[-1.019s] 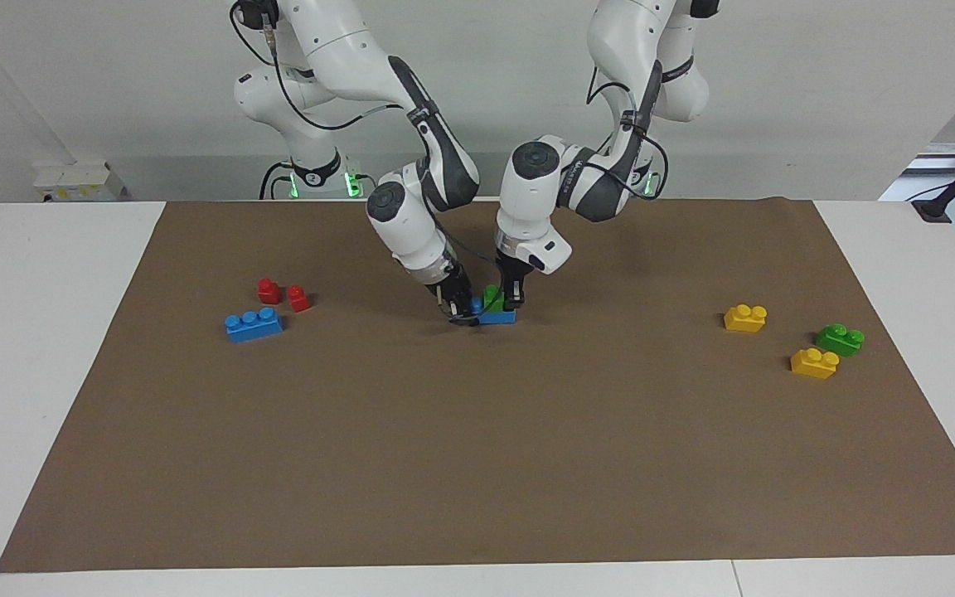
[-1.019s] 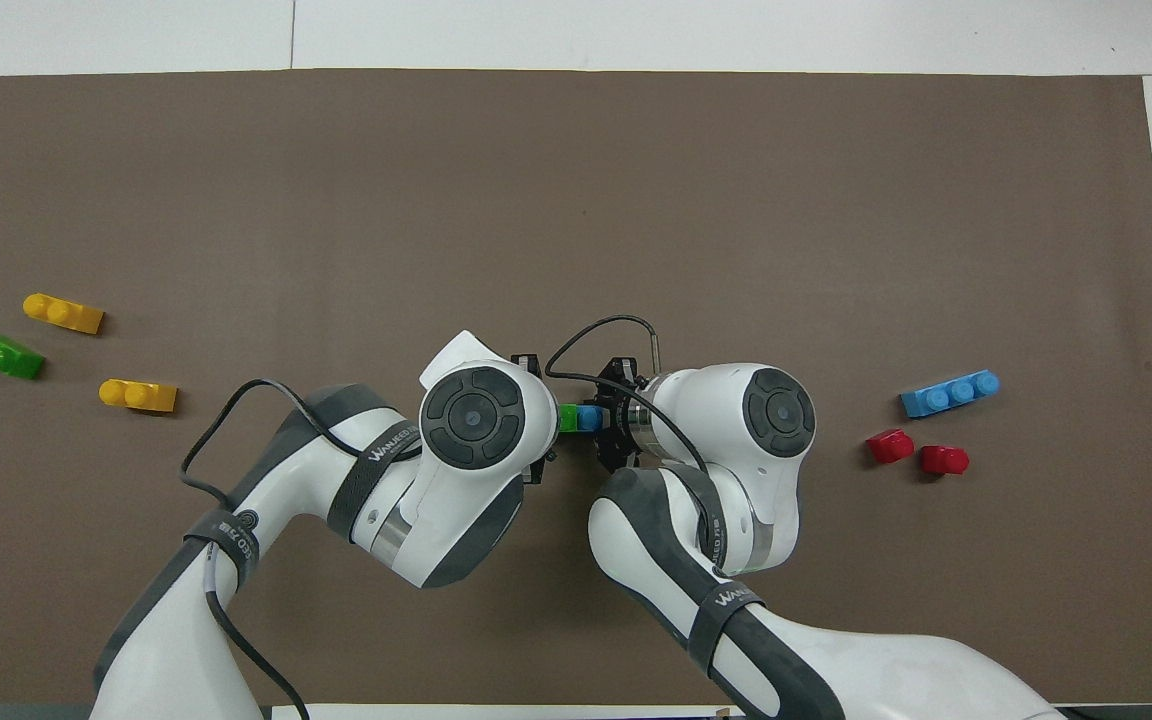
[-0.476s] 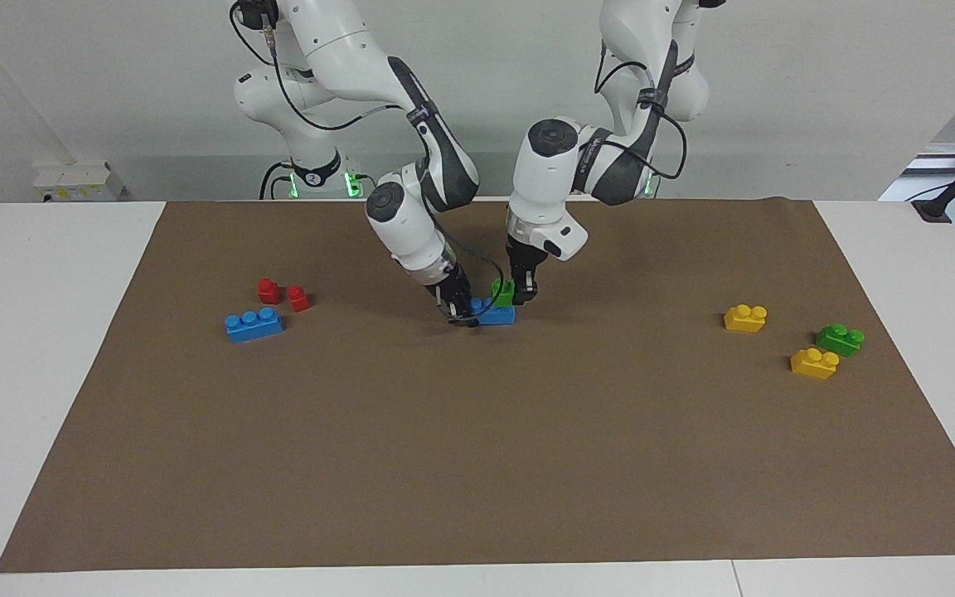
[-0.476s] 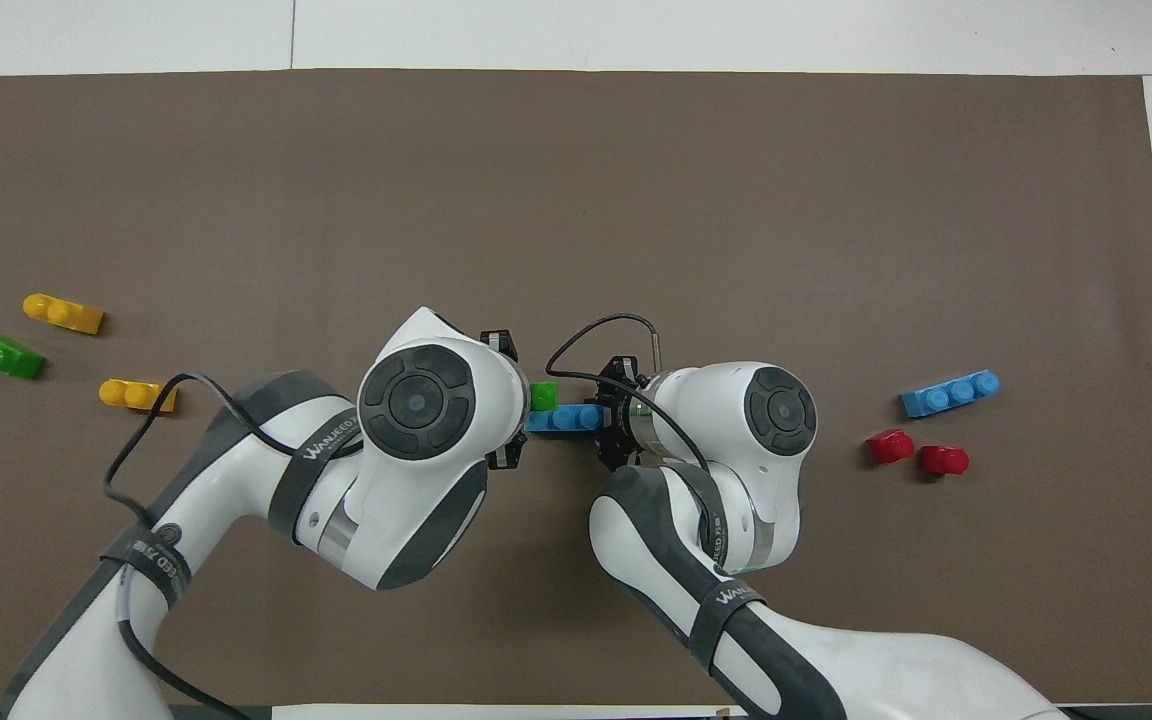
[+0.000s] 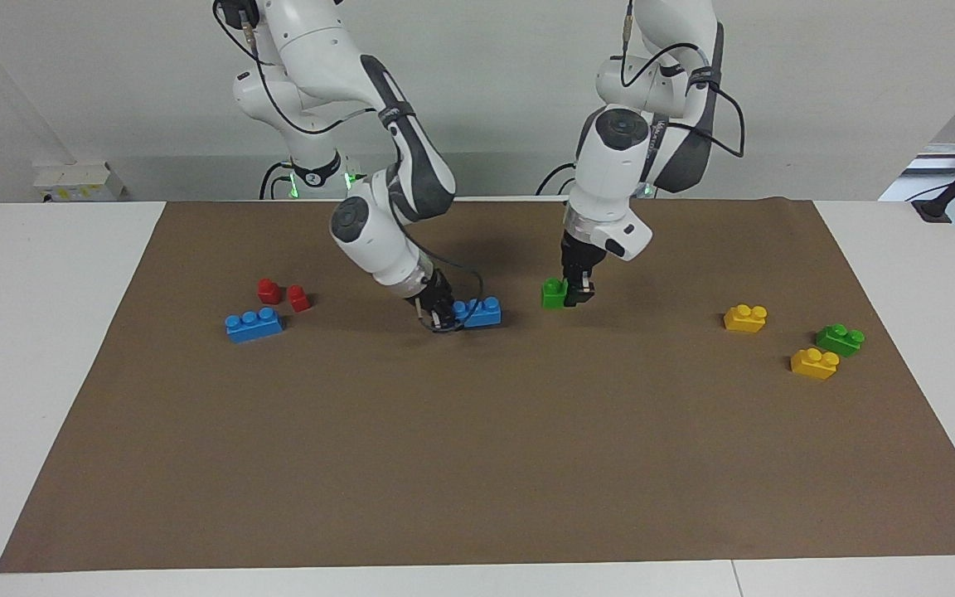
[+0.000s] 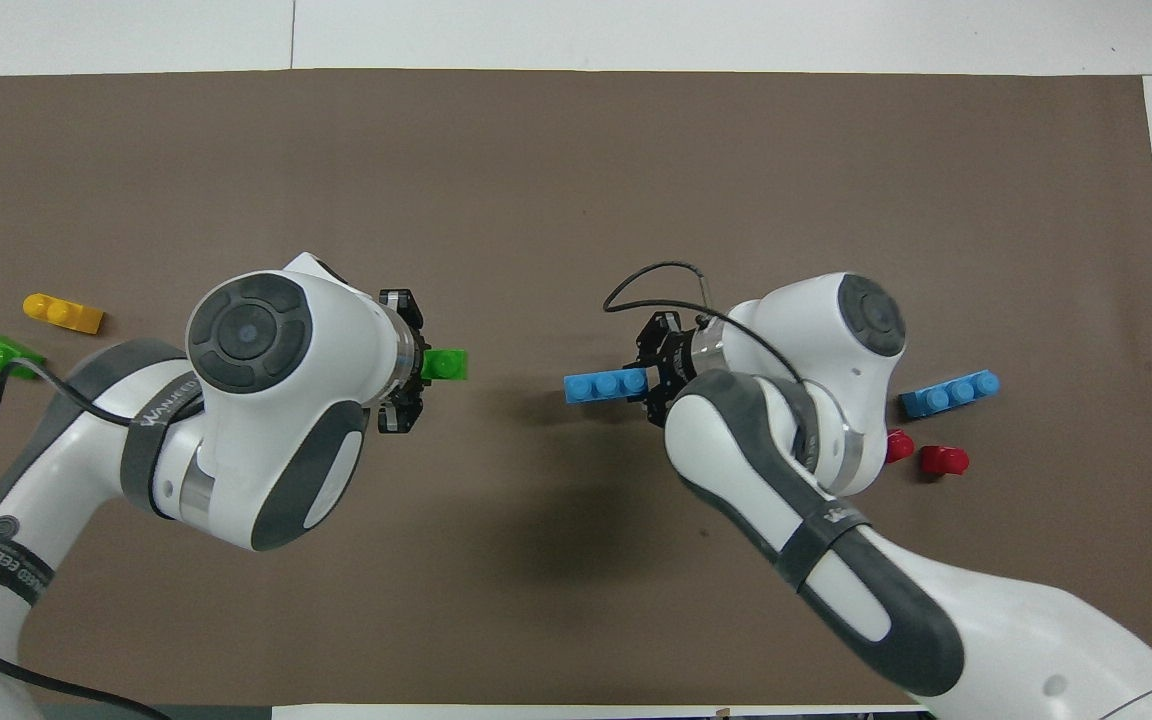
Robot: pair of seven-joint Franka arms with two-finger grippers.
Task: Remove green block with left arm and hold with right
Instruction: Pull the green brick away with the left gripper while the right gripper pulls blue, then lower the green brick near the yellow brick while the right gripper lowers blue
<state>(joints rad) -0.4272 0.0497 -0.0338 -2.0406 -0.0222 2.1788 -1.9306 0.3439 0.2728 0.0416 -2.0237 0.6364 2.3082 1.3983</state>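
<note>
White surface (image 5: 46, 348) with a brown mat (image 5: 477, 464), two yellow bricks (image 5: 745, 318) and a green brick (image 5: 840, 339) toward the left arm's end, blue brick (image 5: 254, 324) and two red bricks (image 5: 269, 290) toward the right arm's end.

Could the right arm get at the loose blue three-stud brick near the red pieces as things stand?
Probably not: the right gripper is shut on another blue brick. The loose blue brick lies uncovered beside the red pieces.

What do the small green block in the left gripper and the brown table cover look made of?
Green block: apparently moulded plastic, smooth and bright, with round studs. Brown cover: matte, probably paper or thin felt sheet; it lies flat and shows no glare.
</note>
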